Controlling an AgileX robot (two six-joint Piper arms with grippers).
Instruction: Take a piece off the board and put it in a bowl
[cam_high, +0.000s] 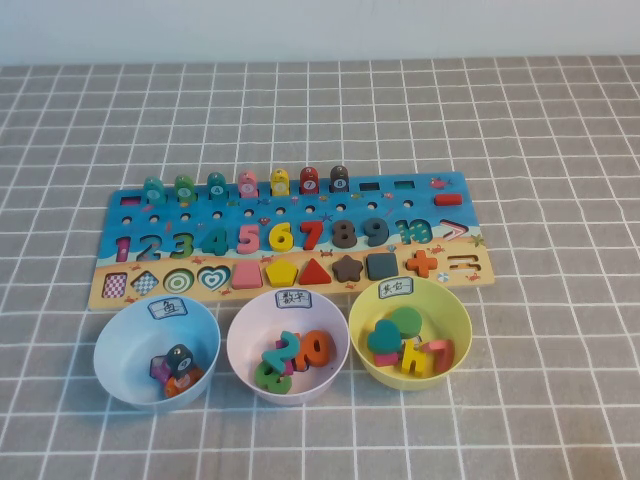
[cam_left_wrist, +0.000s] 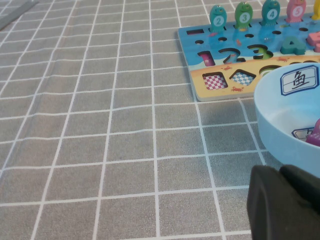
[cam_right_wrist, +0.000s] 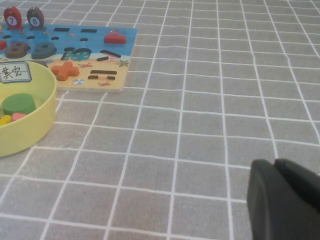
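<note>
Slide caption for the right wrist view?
Right gripper parked low over the cloth, apart from the yellow bowl and orange plus.

The board (cam_high: 290, 238) looks like painted wood, lightly glossy. The yellow bowl (cam_high: 455, 305) is smooth plastic with a paper label. The surface (cam_high: 560, 150) is matt grey checked cloth.

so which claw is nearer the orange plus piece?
Right. The right claw sits off the board's right end, beyond the orange plus. The left claw is by the blue bowl, at the far end.

piece (cam_high: 422, 264) open above | bowl (cam_high: 456, 303) just beside, robot-side
</note>
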